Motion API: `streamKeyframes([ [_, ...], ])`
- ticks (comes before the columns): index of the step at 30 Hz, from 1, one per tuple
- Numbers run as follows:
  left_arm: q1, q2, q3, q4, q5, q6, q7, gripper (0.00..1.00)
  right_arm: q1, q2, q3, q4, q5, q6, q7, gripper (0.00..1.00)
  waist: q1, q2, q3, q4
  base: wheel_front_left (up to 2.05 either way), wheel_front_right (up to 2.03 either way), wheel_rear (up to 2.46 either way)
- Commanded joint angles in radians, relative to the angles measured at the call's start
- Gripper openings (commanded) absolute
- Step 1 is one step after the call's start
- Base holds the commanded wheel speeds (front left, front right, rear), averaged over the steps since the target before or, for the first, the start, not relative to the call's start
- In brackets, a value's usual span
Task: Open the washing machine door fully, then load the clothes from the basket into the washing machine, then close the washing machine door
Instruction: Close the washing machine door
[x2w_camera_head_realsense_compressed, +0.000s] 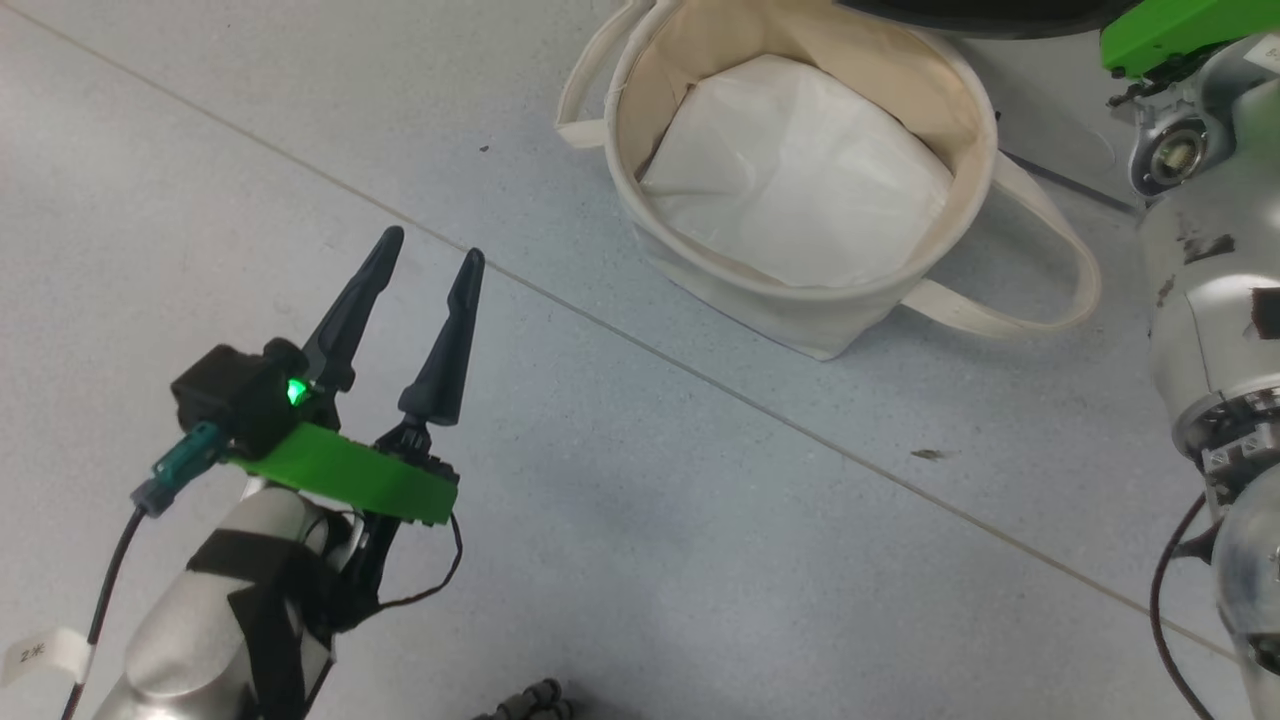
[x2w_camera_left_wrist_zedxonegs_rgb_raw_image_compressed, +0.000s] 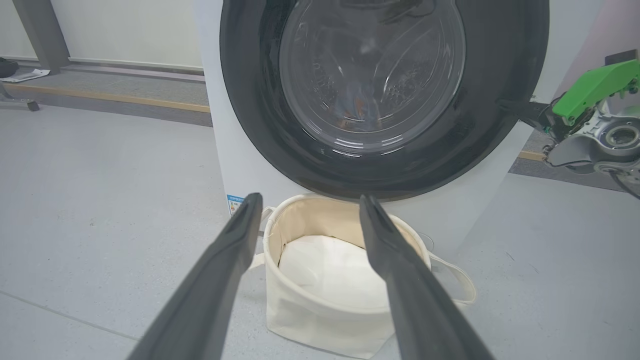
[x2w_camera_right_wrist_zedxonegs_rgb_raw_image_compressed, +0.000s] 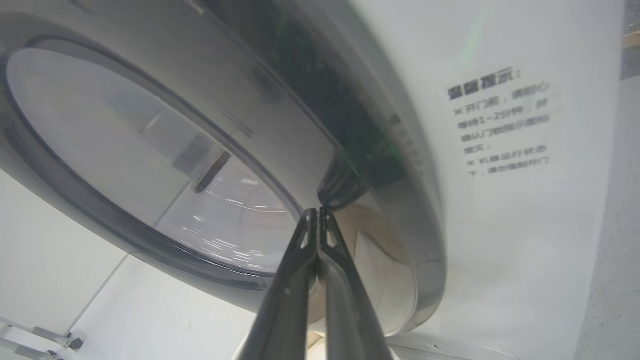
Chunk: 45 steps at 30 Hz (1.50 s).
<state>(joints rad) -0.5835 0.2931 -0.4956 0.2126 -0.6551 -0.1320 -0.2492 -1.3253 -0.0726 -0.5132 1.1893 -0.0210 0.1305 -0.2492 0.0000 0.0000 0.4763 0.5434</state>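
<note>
Closest to the head camera is the left gripper (x2w_camera_head_realsense_compressed: 432, 245), low on the left, its two fingers spread apart with nothing between them. Past it the basket (x2w_camera_head_realsense_compressed: 750, 300) sits on the grey floor (x2w_camera_head_realsense_compressed: 700, 500) with plain white padding (x2w_camera_head_realsense_compressed: 800, 190) inside. The right arm (x2w_camera_head_realsense_compressed: 1210, 300) runs up the right edge. From the left wrist view, the open fingers (x2w_camera_left_wrist_zedxonegs_rgb_raw_image_compressed: 215, 280) point at the basket, which stands just in front of the washing machine (x2w_camera_left_wrist_zedxonegs_rgb_raw_image_compressed: 245, 175). This view gives what the head view does not: the front of the washing machine door (x2w_camera_left_wrist_zedxonegs_rgb_raw_image_compressed: 500, 50), which looks pushed up against the machine. It also shows a bit of blue and orange behind the glass, likely the clothes (x2w_camera_left_wrist_zedxonegs_rgb_raw_image_compressed: 357, 107). The right gripper (x2w_camera_left_wrist_zedxonegs_rgb_raw_image_compressed: 502, 106) touches the black rim at the side. The right wrist view is the close one. It shows that gripper (x2w_camera_right_wrist_zedxonegs_rgb_raw_image_compressed: 318, 212) pinched tight on nothing, its tip right at the shiny rim, beside a printed notice (x2w_camera_right_wrist_zedxonegs_rgb_raw_image_compressed: 502, 125) on the white front. I think the door is hard, smooth and slippery, and a bit heavy to swing. So the black rim is the best place to push, not the glass. I cannot tell if it has clicked shut.
</note>
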Motion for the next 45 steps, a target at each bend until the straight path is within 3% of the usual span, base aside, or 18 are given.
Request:
streamKeyframes([
  [1, -0.014, 0.039, 0.047, -0.025, -0.010, 0.001, -0.013, 1.00, -0.049, 0.022, -0.003, -0.046, -0.018, 0.000, -0.013, 0.00, 0.0000, 0.0000, -0.006, -0.002, 0.00, 0.00, 0.00],
  [5, -0.010, 0.041, 0.048, -0.022, -0.013, 0.001, -0.013, 1.00, -0.049, 0.022, -0.017, -0.040, -0.027, 0.000, -0.013, 0.00, 0.0000, 0.0000, -0.016, -0.006, 0.00, 0.00, 0.00],
  [6, -0.009, 0.043, 0.049, -0.021, -0.015, 0.001, -0.013, 1.00, -0.049, 0.022, -0.018, -0.030, -0.028, 0.000, -0.013, 0.08, 0.0000, 0.0000, -0.020, -0.009, 0.00, 0.00, 0.00],
  [7, -0.008, 0.044, 0.049, -0.019, -0.015, 0.001, -0.013, 1.00, -0.048, 0.022, -0.016, -0.021, -0.030, 0.000, -0.013, 0.87, 0.0000, 0.0000, -0.026, -0.011, 0.00, 0.00, 0.00],
  [8, -0.006, 0.046, 0.049, -0.016, -0.016, 0.001, -0.013, 1.00, -0.046, 0.022, -0.011, -0.013, -0.032, 0.000, -0.013, 1.00, 0.0000, 0.0000, -0.033, -0.013, 0.00, 0.00, 0.00],
  [13, 0.003, 0.059, 0.059, -0.001, -0.014, 0.001, -0.013, 1.00, -0.015, 0.022, 0.035, -0.018, -0.011, 0.000, -0.013, 1.00, 0.0000, 0.0000, -0.080, -0.033, 0.00, 0.00, 0.00],
  [18, 0.022, 0.086, 0.078, 0.022, -0.009, 0.001, -0.013, 1.00, 0.056, 0.022, 0.173, -0.058, 0.084, 0.000, -0.013, 1.00, 0.0000, 0.0000, -0.156, -0.074, 0.00, 0.00, 0.00],
  [22, 0.048, 0.134, 0.098, 0.057, -0.007, 0.001, -0.013, 1.00, 0.193, 0.022, 0.361, -0.171, 0.238, 0.000, -0.013, 1.00, 0.0000, 0.0000, -0.244, -0.137, 0.00, 0.00, 0.00],
  [27, 0.059, 0.190, 0.110, 0.098, -0.013, 0.001, -0.013, 1.00, 0.358, 0.022, 0.475, -0.320, 0.333, 0.000, -0.013, 1.00, 0.0000, 0.0000, -0.321, -0.213, 0.00, 0.00, 0.00],
  [39, 0.066, 0.315, 0.153, 0.224, -0.082, 0.007, -0.006, 1.00, 0.704, 0.022, 0.485, -0.668, 0.350, 0.000, 0.016, 1.00, 0.0000, 0.0000, -0.429, -0.423, 0.00, 0.00, 0.00],
  [45, 0.088, 0.332, 0.165, 0.246, -0.108, 0.007, 0.000, 1.00, 0.837, 0.022, 0.455, -0.797, 0.348, 0.000, 0.063, 1.00, 0.0000, 0.0000, -0.457, -0.487, 0.00, 0.00, 0.00],
])
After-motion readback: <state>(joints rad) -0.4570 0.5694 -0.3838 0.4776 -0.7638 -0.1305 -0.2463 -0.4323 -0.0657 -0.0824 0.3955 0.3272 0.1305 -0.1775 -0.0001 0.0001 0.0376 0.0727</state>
